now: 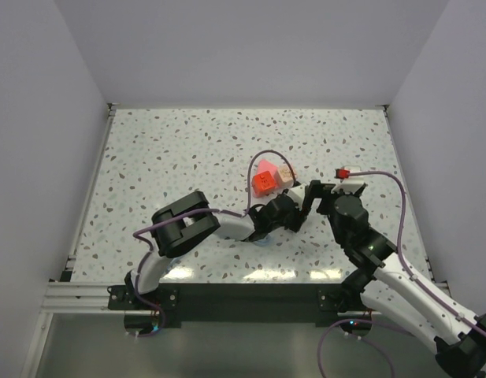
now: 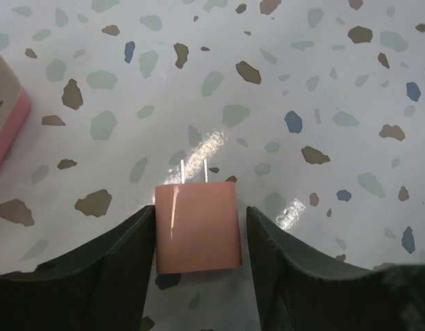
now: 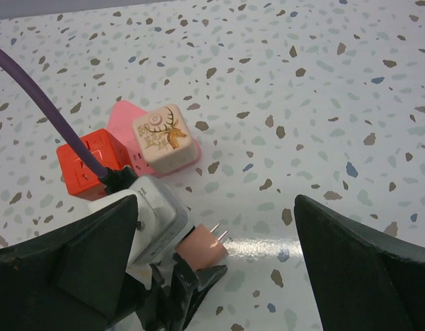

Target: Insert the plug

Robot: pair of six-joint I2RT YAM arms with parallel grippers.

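The plug (image 2: 197, 227) is a small salmon-orange block with two metal prongs, and it lies between the fingers of my left gripper (image 2: 200, 214). Its prongs point away from the wrist. The left finger touches its side, while a thin gap shows at the right finger, so the jaws stand open around it. From the right wrist view the plug (image 3: 202, 248) pokes out of the left gripper below. My right gripper (image 3: 215, 200) hangs wide open above it, holding nothing. From above, the left gripper (image 1: 294, 211) hides the plug, and the right gripper (image 1: 335, 194) sits just right of it.
A red socket cube (image 3: 88, 162) and a beige cube with a deer print (image 3: 162, 138) stand on a flat pink triangle (image 3: 126, 114) just beyond the grippers. The group (image 1: 270, 177) is at mid-table. A purple cable (image 3: 54, 117) arcs over it. White walls ring the table.
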